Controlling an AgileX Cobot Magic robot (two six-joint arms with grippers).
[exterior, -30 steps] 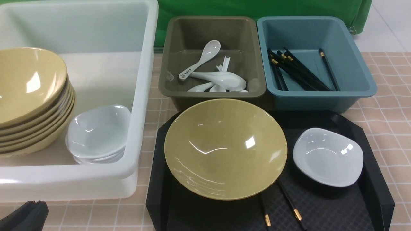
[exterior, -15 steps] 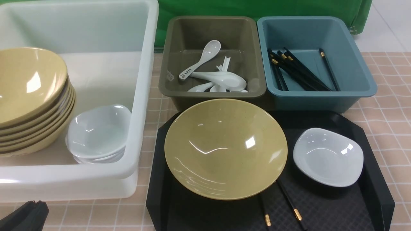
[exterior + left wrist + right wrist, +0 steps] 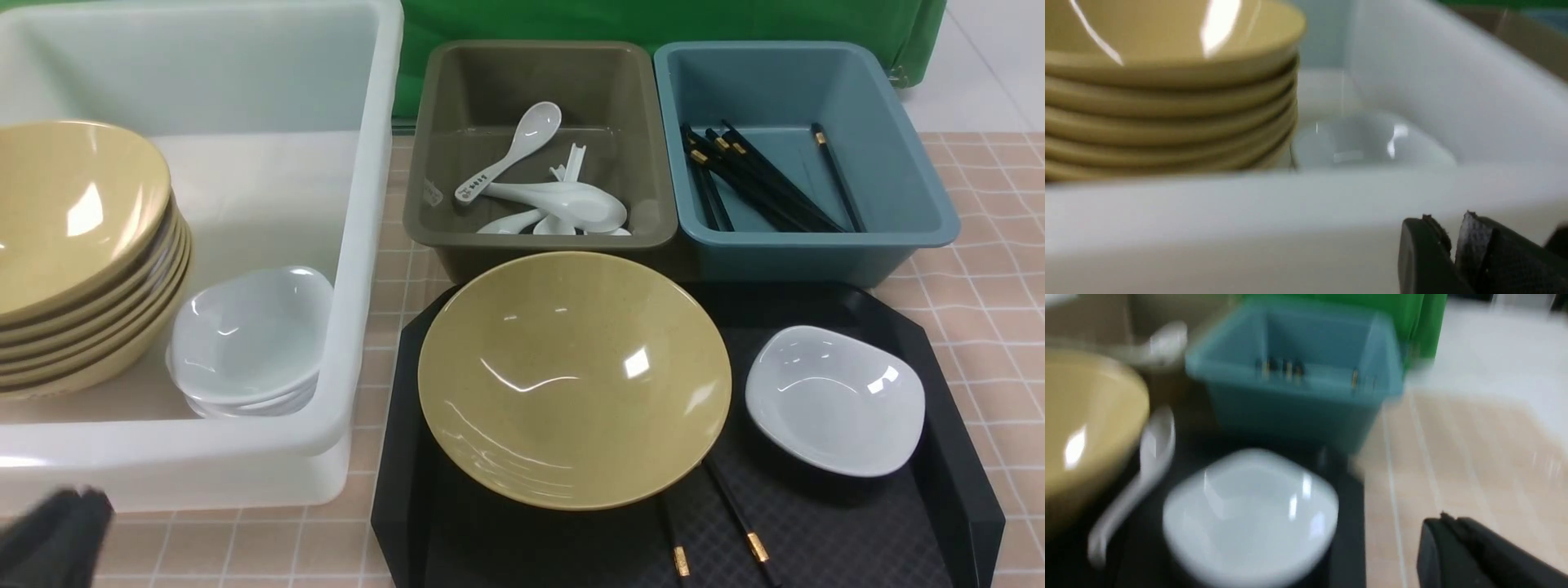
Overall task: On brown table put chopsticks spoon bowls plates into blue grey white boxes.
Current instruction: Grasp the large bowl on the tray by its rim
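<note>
- Left gripper (image 3: 1455,222) – its jaws slightly open with nothing between them – sits low at the worktop's (image 3: 996,327) near left corner, just in front of the white box (image 3: 359,245). It is blurred in the front view.
- Right gripper (image 3: 1443,522), closed and empty, hangs over the tiled worktop beside the black tray (image 3: 947,367).
- On the tray, two loose chopsticks (image 3: 739,523), black with gold bands, reach out from under the rim of the big yellow bowl (image 3: 571,376), which is glossy, speckled and empty.
- A squarish small white dish (image 3: 833,400) sits to the bowl's right, apart from it. A lone white spoon (image 3: 1147,457) beside the bowl shows only from the right wrist.
- Inside the white box, a tilted bowl stack (image 3: 73,245) stands beside nested white dishes (image 3: 249,335).
- Farthest back, the grey box (image 3: 539,241) holds white spoons (image 3: 555,204). Just beside it, the blue box (image 3: 816,245) holds boxed chopsticks (image 3: 759,188).
</note>
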